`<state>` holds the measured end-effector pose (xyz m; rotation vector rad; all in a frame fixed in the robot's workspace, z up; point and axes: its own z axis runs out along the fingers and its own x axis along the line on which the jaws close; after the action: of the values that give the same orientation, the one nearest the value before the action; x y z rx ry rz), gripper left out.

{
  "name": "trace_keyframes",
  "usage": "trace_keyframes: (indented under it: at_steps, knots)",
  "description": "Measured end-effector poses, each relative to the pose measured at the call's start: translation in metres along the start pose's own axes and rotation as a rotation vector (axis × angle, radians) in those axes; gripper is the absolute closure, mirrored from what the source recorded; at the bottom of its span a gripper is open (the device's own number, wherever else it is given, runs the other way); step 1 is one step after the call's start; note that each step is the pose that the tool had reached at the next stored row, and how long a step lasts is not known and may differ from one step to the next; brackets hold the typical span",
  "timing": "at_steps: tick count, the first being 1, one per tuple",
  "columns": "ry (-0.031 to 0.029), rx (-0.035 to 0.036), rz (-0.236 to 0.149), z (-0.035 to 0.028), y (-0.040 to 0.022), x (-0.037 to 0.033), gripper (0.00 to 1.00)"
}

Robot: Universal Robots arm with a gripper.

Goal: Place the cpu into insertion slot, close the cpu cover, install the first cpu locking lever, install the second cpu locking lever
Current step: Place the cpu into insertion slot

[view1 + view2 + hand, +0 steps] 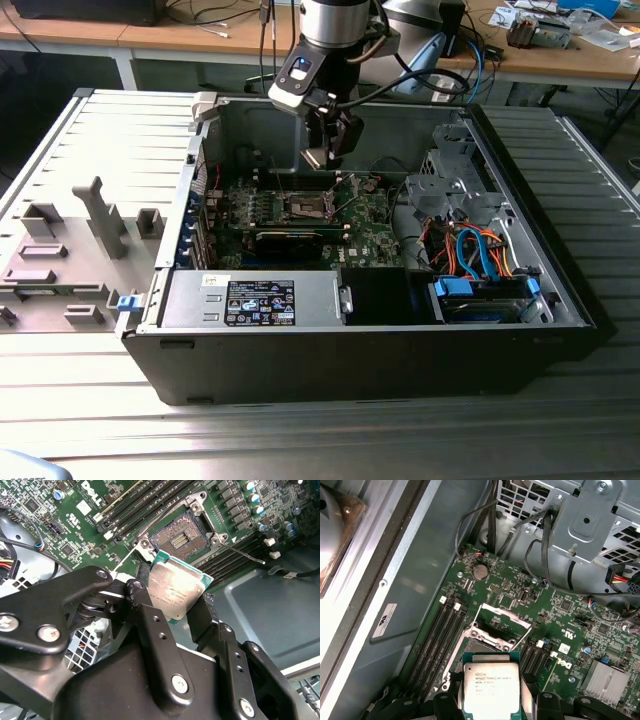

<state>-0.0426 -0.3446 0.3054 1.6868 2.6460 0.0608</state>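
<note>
**Entry: cpu, in hand above open slot**

- **Hand** [322, 150]: mine. My fingers [150, 625] pinch the cpu [176, 591] by two opposite edges, its pale metal top turned toward both wrist views.
- **Location:** in the air inside the open computer case [400, 365], above the green motherboard [372, 228] and apart from it.
- **Insertion slot** [180, 537]: bare, contact field exposed, near the chip.
- **Cpu cover** [502, 611]: tilted up off the slot.
- **Locking levers** [244, 554]: thin wires, swung clear.
- **Case:** rests on the ribbed metal bench [300, 435].
</note>
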Motion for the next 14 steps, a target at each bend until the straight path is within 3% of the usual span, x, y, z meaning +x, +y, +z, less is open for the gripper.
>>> trace_keyframes:
  at_steps: [14]
  knots:
    - [-0.0009,-0.0005,0.028,0.0008,0.0,0.0,0.45]
